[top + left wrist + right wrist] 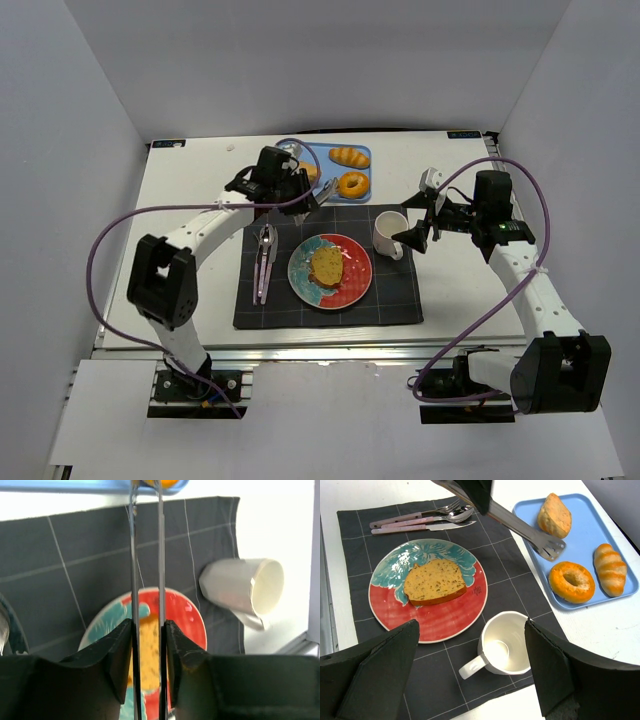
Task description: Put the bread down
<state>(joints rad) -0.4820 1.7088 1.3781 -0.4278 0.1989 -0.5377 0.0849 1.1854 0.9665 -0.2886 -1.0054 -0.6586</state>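
Note:
A slice of herb bread (326, 264) lies on the red and teal plate (352, 285); it also shows in the right wrist view (434, 581) and between the tong blades in the left wrist view (147, 640). My left gripper (292, 182) (147, 660) is shut on metal tongs (134, 555) (520, 525), whose empty tips hang over the blue tray (620, 555) near a bread chunk (554, 515). My right gripper (420, 226) (471, 630) is open and empty above the white mug (506, 642).
The tray (365, 165) at the back holds a bagel (572, 581) and a striped roll (610, 569). The plate, mug (389, 235) and cutlery (264, 262) rest on a dark checked placemat (400, 300). White walls enclose the table.

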